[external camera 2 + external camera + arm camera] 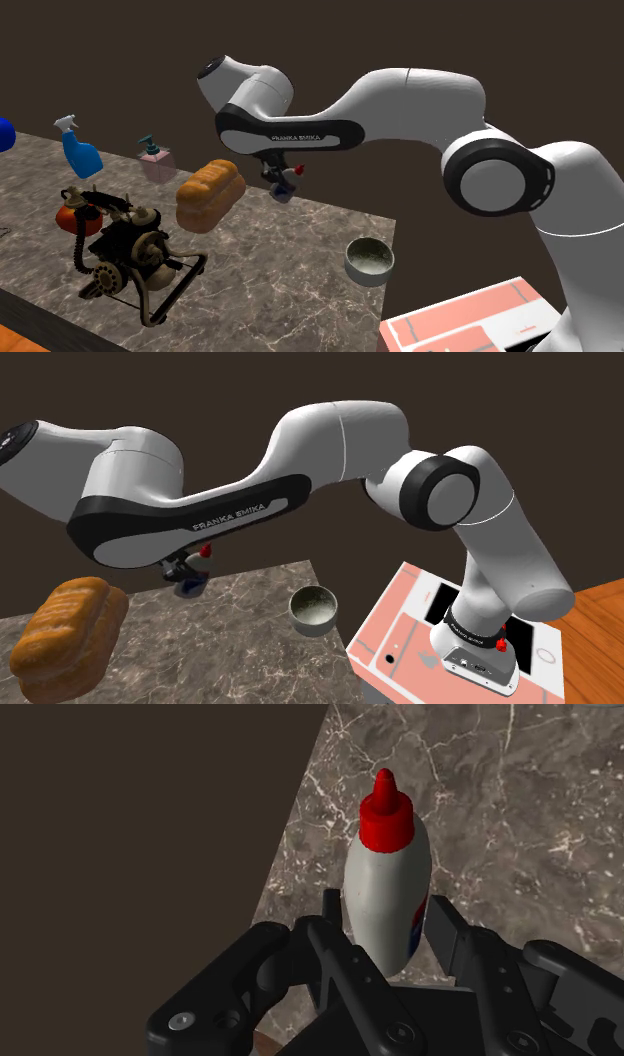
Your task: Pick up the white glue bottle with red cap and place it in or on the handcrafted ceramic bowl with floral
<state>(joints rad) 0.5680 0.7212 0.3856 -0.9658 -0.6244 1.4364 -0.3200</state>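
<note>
So the black gripper (385, 912) is clenching the glue bottle (388, 894) between its fingers, squeezing it low on its smooth, rounded white body. The glossy red cone cap is pointing away from the hand, and there's a blue-and-red label I'm not managing to read. The bottle's base is hiding behind the gripper's own bulk. It's hanging over the far edge of the dark, white-veined marble tabletop (240, 642), looking lifted clear as far as I can tell. In the shoulder view the white forearm is covering most of the gripper, with the red cap, black fingers and part of the bottle's body poking out. The bowl (300, 614) is sitting well apart, near the table edge by the pink stand (400, 642): round, greyish, any pattern too small to make out. A crusty bread loaf (70, 637) is sitting at that view's left.
</note>
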